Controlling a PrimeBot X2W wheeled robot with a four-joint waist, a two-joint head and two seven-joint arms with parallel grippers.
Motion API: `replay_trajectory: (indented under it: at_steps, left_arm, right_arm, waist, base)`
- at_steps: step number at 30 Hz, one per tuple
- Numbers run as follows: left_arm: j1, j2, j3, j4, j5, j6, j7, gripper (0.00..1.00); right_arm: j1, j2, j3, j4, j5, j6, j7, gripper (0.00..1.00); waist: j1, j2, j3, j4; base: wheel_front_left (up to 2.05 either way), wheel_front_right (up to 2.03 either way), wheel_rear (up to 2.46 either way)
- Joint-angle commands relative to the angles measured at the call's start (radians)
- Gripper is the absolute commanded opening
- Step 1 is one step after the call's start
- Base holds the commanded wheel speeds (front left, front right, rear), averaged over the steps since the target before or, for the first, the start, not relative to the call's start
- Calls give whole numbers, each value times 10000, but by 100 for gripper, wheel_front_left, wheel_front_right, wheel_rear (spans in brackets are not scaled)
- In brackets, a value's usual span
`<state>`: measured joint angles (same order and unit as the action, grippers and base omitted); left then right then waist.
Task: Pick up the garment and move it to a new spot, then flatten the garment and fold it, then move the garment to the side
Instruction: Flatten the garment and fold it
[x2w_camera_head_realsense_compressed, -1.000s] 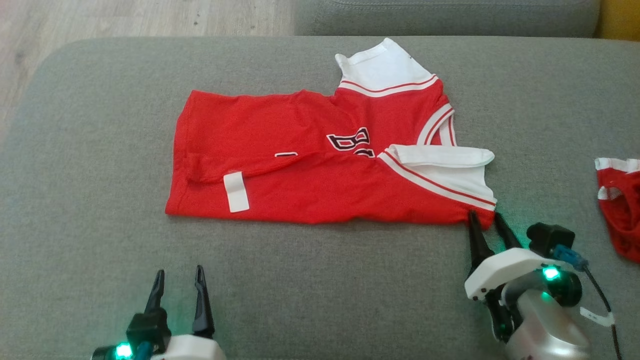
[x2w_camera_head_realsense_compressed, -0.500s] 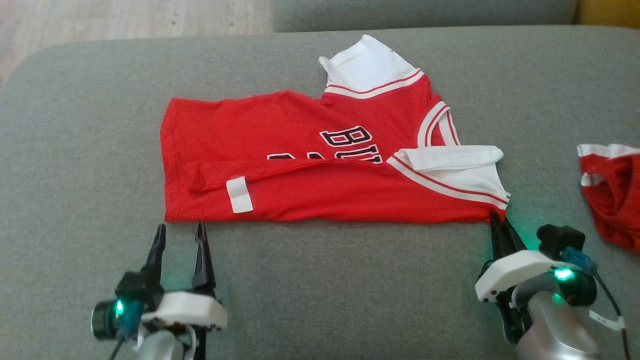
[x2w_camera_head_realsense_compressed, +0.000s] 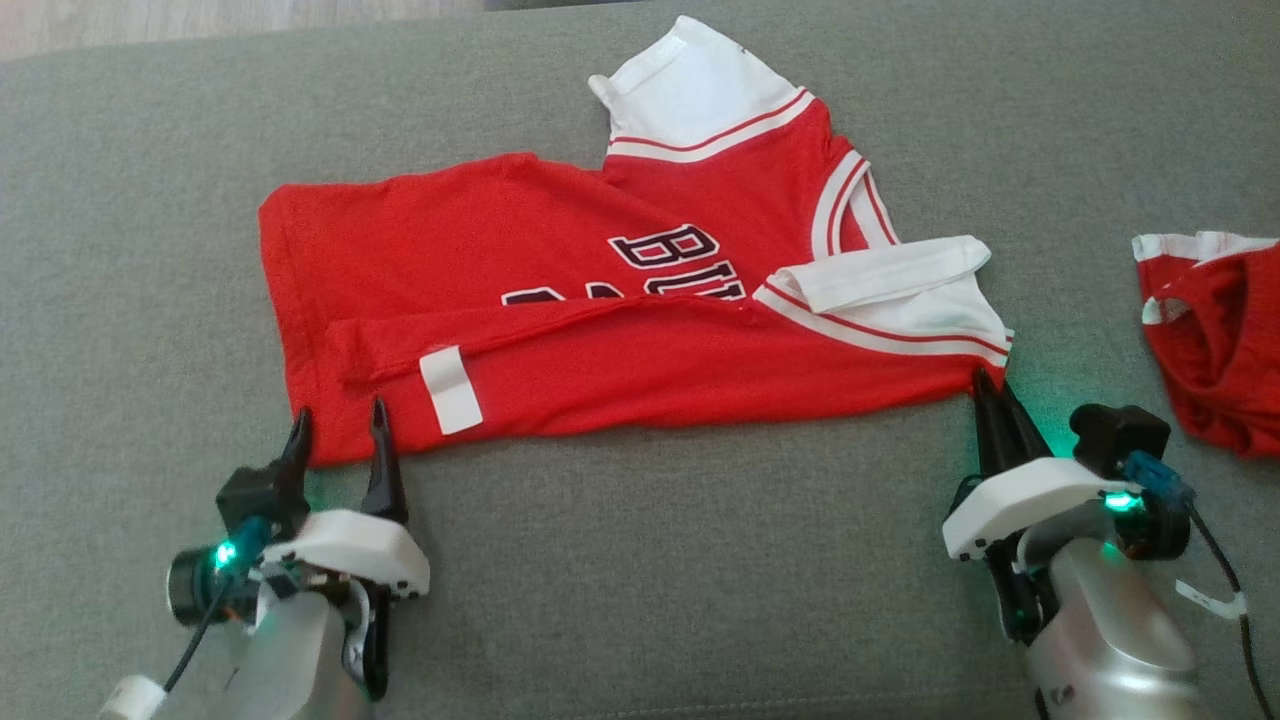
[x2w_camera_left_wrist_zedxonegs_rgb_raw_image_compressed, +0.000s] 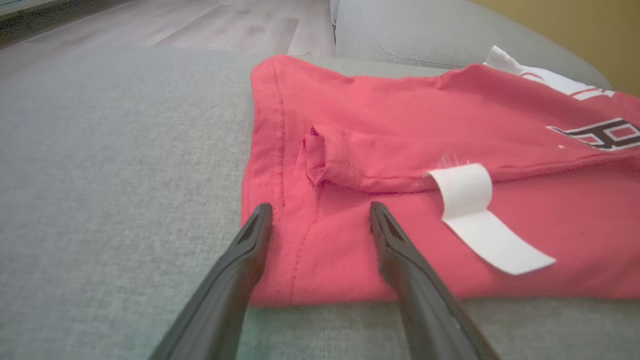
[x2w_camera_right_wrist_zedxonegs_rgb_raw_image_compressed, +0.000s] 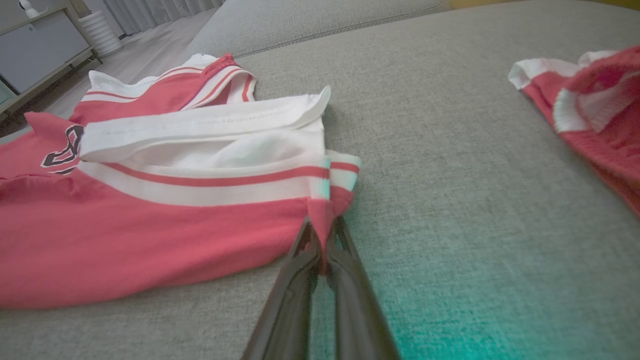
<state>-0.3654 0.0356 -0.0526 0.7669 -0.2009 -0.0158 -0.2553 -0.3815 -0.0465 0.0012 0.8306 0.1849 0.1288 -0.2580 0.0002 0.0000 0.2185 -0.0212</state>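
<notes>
The garment (x2w_camera_head_realsense_compressed: 600, 330) is a red jersey with white sleeves and black lettering, lying partly folded lengthwise on the grey sofa cushion (x2w_camera_head_realsense_compressed: 650, 560). My right gripper (x2w_camera_head_realsense_compressed: 990, 385) is shut on the garment's near right corner (x2w_camera_right_wrist_zedxonegs_rgb_raw_image_compressed: 322, 215), just below the white striped sleeve band. My left gripper (x2w_camera_head_realsense_compressed: 335, 420) stands open at the near left corner, its fingers (x2w_camera_left_wrist_zedxonegs_rgb_raw_image_compressed: 250, 240) straddling the red hem (x2w_camera_left_wrist_zedxonegs_rgb_raw_image_compressed: 310, 250). A white label tab (x2w_camera_left_wrist_zedxonegs_rgb_raw_image_compressed: 475, 220) lies on the fabric just right of those fingers.
A second red and white garment (x2w_camera_head_realsense_compressed: 1210, 340) lies bunched at the right edge of the cushion. Wooden floor (x2w_camera_left_wrist_zedxonegs_rgb_raw_image_compressed: 175, 25) and another grey cushion (x2w_camera_right_wrist_zedxonegs_rgb_raw_image_compressed: 310, 20) lie beyond the far edge.
My right gripper has shut on the near right corner of the garment. My left gripper has moved forward up to the near left corner. The head view has shifted too.
</notes>
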Motion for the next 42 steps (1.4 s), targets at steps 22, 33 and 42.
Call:
replay_trajectory:
  at_steps: [22, 33, 42]
  left_arm:
    - [1938, 148, 161, -1874, -795, 115, -65, 0]
    - [3171, 147, 120, -2087, -1174, 610, -65, 100]
    - [428, 1100, 584, -879, -238, 92, -26, 100]
  right_arm:
    - [607, -38, -191, -449, 593, 19, -38, 0]
    - [1832, -176, 735, -985, 1433, 19, 38, 100]
    - [603, -494, 967, -2058, 1210, 19, 198, 100]
  waist:
    - [-2, 0, -1789, 729]
    - [-2, 0, -2134, 629]
    - [-2, 0, -1003, 526]
  base:
    - [0, 0, 0]
    - [0, 0, 0]
    - [0, 0, 0]
